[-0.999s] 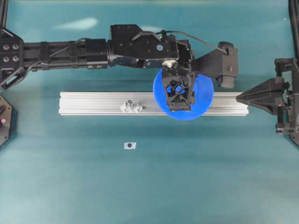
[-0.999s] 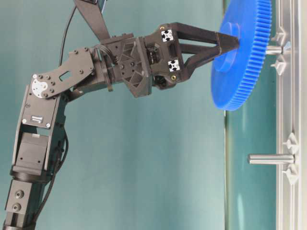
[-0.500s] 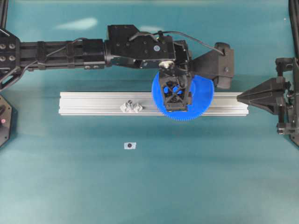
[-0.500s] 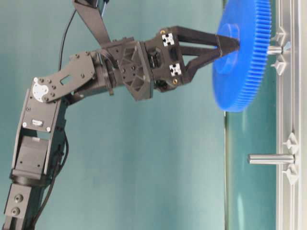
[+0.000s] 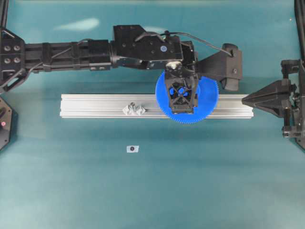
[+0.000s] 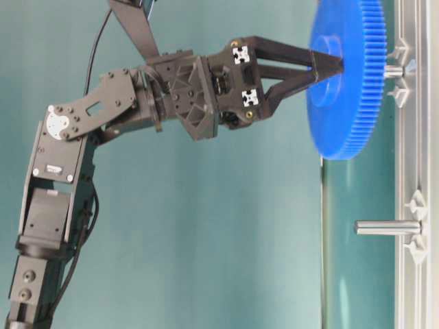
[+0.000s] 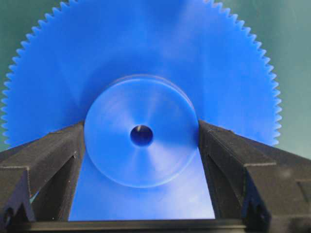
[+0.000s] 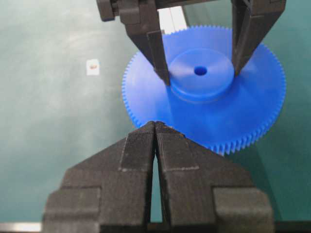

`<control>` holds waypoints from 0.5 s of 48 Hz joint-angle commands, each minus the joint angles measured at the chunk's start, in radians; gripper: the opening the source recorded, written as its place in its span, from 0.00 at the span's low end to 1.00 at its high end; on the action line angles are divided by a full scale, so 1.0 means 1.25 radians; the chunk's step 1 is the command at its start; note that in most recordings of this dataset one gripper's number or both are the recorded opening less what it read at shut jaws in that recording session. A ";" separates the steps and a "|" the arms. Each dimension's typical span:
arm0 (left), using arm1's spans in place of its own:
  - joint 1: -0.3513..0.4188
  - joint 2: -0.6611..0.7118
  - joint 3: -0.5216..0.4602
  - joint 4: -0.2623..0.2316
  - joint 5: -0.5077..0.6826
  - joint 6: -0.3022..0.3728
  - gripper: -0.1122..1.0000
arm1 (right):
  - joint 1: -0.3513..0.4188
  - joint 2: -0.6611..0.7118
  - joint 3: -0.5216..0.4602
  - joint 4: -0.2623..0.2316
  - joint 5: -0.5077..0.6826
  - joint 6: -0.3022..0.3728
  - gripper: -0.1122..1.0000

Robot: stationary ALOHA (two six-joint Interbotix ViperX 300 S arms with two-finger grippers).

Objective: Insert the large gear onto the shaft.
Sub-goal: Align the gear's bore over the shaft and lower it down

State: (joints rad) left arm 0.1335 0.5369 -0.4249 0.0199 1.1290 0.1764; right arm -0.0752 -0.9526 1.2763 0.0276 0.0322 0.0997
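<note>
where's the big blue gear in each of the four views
Overhead: the large gear sits right of centre, over the rail, partly under the left gripper.
Table-level: upper right, seen edge-on, held off the rail.
Left wrist: fills the frame, hub central.
Right wrist: upper right of centre.
Shared landmark: the left gripper's black fingers clamped on the gear's hub, showing in all four.

The large gear [image 6: 346, 79], a bright-blue toothed disc with raised hub and small centre hole, sits flat-on over the shaft [image 6: 392, 70], whose silvery pin pokes partway into it.
</note>
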 commanded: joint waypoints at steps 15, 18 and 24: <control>0.006 -0.017 -0.028 0.005 0.015 0.007 0.79 | -0.001 0.005 -0.009 0.000 -0.004 0.007 0.16; 0.006 -0.017 -0.027 0.006 0.015 0.007 0.79 | -0.001 0.005 -0.009 0.000 -0.004 0.007 0.16; 0.002 -0.021 -0.034 0.005 0.002 0.010 0.79 | -0.001 0.005 -0.009 0.000 -0.004 0.007 0.16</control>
State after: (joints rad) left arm 0.1335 0.5400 -0.4341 0.0215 1.1443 0.1856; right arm -0.0752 -0.9526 1.2763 0.0291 0.0322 0.0997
